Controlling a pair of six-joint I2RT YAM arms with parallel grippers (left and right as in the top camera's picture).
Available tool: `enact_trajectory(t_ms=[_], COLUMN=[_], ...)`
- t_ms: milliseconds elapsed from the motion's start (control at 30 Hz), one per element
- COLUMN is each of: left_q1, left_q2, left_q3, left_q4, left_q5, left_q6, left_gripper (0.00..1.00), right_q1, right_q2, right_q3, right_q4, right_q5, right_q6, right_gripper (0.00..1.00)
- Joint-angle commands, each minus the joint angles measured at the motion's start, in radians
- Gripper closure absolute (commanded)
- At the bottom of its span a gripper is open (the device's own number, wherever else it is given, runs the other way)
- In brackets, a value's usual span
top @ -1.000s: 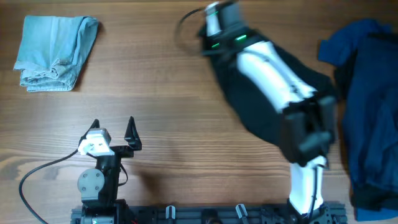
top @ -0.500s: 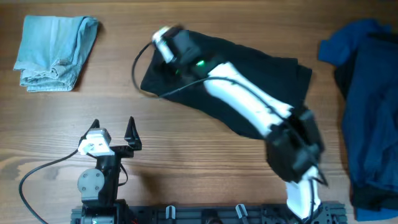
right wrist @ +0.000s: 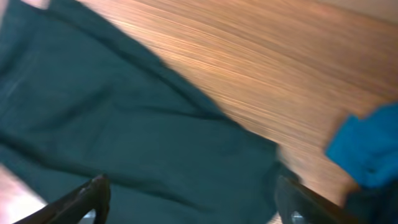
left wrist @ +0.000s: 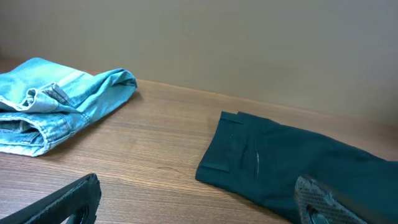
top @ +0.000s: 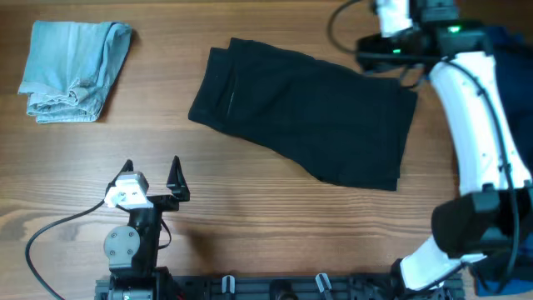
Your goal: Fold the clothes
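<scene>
Shorts (top: 304,112), dark: flat at mid-table, waistband to the left, hem end under the right gripper (right wrist: 189,186), spread wide and holding nothing. Left gripper (top: 151,165): likewise spread and empty, parked near the front edge, well apart from the cloth. Next fold, by judgement: pinch both hem corners, lift low, carry across to the waistband with edges matched, then press the crease, keeping clear of the blue pile (top: 495,125) at right and the jeans (top: 75,68) folded at far left.
</scene>
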Motion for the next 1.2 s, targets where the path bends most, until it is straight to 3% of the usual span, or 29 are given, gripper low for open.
enact_trajectory(t_ms=[0,267,600,833,967,1033,1100,1133,1167], left_q1=[0.006,0.006,0.006,0.006,0.006,0.006,0.006,0.006,0.006], left_q2=[-0.007,-0.007,-0.007,-0.007,-0.007,-0.007,-0.007,-0.007,-0.007], left_q3=[-0.004,-0.004,-0.004,-0.004,-0.005,-0.004,-0.005,-0.005,-0.004], left_q4=[-0.004,-0.004,-0.004,-0.004,-0.004,-0.004,-0.004,-0.004,-0.004], left_q5=[0.015,0.015,0.015,0.015,0.015,0.015,0.015,0.015,0.015], left_q6=[0.016,0.016,0.016,0.016,0.016,0.016,0.016,0.016,0.016], left_gripper=[0.0,0.0,0.0,0.0,0.0,0.0,0.0,0.0,0.0], right_q1=[-0.113,-0.237,-0.241,-0.241,-0.241,-0.241,-0.241,-0.241,-0.241], right_q2=[0.066,0.276,0.461,0.484,0.486,0.486,0.486,0.486,0.486], right_q3=[-0.013,-0.014,-0.014,-0.029,-0.029,-0.029,-0.029,-0.03,-0.029], right_q4=[-0.003,0.035,0.212,0.256,0.266,0.268,0.265,0.264,0.262], right_q5=[-0.058,-0.13,-0.244,-0.244,-0.251,-0.251,-0.251,-0.251,-0.251], right_q6=[-0.12,-0.203,-0.229,-0.226,-0.202,-0.192,-0.179,-0.165,-0.147], right_gripper=[0.17,0.16,0.13,0.25,0.47,0.5,0.44,0.32,0.28])
